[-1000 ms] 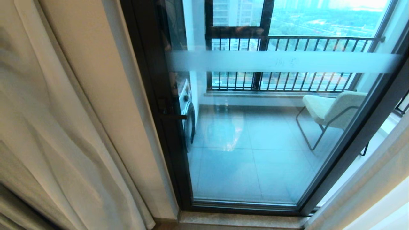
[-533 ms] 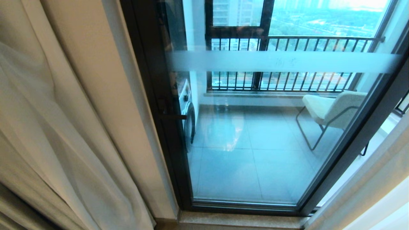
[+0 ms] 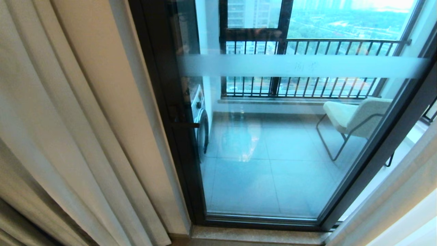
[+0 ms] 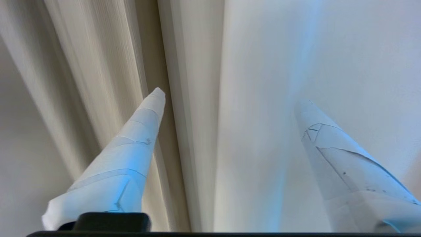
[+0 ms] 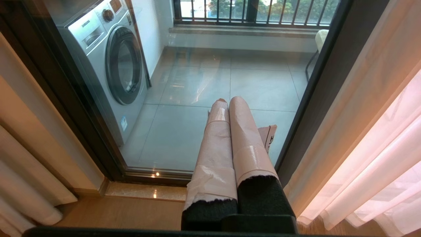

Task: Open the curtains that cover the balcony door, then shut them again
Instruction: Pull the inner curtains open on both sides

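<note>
Released folds of the curtains (image 3: pixel 58 136) now hang straight left of the bare door (image 3: pixel 273 136), left gripper (image 4: pixel 230 98) spread and empty, right gripper (image 5: pixel 227 102) pressed together, so closing remains.

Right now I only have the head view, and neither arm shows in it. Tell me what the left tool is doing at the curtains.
Observer: The left tool is open, its taped fingers spread apart, with the curtains hanging in plain vertical folds just ahead of them and nothing gripped.
Operator: Report the right tool.
Observer: The right tool is shut and empty, its two fingers pressed together, pointing at the balcony door.
Operator: Say what stands behind the glass low on the left; I only catch an edge of it.
Observer: A front-loading washing machine stands on the balcony, just behind the door's dark frame.
</note>
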Robot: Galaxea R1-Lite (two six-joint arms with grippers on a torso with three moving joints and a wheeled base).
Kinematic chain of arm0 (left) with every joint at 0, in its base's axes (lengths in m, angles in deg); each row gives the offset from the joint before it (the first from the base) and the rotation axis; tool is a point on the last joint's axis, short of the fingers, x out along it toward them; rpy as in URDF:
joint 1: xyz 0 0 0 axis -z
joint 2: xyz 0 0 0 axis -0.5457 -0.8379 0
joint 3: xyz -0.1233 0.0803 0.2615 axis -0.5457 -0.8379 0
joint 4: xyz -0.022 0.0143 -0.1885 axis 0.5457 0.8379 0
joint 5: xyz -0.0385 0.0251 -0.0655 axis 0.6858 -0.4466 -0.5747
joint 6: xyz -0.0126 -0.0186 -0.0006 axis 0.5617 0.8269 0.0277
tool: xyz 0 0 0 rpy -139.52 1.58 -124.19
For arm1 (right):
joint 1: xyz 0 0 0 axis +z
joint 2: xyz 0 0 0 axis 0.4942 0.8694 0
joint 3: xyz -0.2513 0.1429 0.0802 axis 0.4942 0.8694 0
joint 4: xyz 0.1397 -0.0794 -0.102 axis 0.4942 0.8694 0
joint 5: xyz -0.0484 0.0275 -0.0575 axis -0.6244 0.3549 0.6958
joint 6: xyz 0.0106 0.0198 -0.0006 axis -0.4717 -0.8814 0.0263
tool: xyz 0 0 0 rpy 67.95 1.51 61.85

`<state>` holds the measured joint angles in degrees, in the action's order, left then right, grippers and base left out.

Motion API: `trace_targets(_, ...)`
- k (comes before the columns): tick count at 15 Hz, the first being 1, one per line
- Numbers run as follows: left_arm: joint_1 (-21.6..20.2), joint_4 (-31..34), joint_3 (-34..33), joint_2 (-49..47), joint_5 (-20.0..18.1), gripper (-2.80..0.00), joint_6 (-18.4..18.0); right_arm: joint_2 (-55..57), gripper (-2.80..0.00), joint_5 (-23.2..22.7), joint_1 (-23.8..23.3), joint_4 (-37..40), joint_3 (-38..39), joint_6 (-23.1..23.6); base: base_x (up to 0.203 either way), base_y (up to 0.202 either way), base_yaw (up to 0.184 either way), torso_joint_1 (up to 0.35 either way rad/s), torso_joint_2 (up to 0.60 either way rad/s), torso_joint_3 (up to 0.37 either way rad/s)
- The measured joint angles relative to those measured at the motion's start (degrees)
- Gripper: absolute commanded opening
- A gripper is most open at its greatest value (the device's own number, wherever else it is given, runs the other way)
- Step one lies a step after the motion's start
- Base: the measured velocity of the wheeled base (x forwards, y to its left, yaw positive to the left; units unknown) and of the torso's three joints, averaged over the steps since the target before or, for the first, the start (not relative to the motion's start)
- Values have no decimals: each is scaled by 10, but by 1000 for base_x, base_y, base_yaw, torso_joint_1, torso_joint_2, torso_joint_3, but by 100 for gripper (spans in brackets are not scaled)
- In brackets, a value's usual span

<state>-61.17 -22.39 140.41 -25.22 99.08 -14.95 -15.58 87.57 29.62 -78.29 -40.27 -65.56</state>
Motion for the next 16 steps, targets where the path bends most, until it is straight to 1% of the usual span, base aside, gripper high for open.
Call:
trace_targets(3, 23, 3, -124, 87, 2, 0, 0, 0, -280, 0, 0, 0, 0, 0, 0, 0, 0, 0, 0, 0)
trace_targets(6, 44, 26, -224, 173, 3, 0, 0, 0, -280, 0, 0, 0, 0, 0, 0, 0, 0, 0, 0, 0)
trace_targets(11, 55, 84, -347, 297, 2, 0, 2, 0, -280, 0, 0, 0, 0, 0, 0, 0, 0, 0, 0, 0)
trace_targets(13, 71, 111, -385, 338, 0, 0, 2, 0, -280, 0, 0, 0, 0, 0, 0, 0, 0, 0, 0, 0)
trace_targets(14, 79, 124, -400, 357, -1, -280, 2, 0, -280, 0, 0, 0, 0, 0, 0, 0, 0, 0, 0, 0)
trace_targets(16, 89, 142, -438, 393, -2, -280, 2, 0, -280, 0, 0, 0, 0, 0, 0, 0, 0, 0, 0, 0)
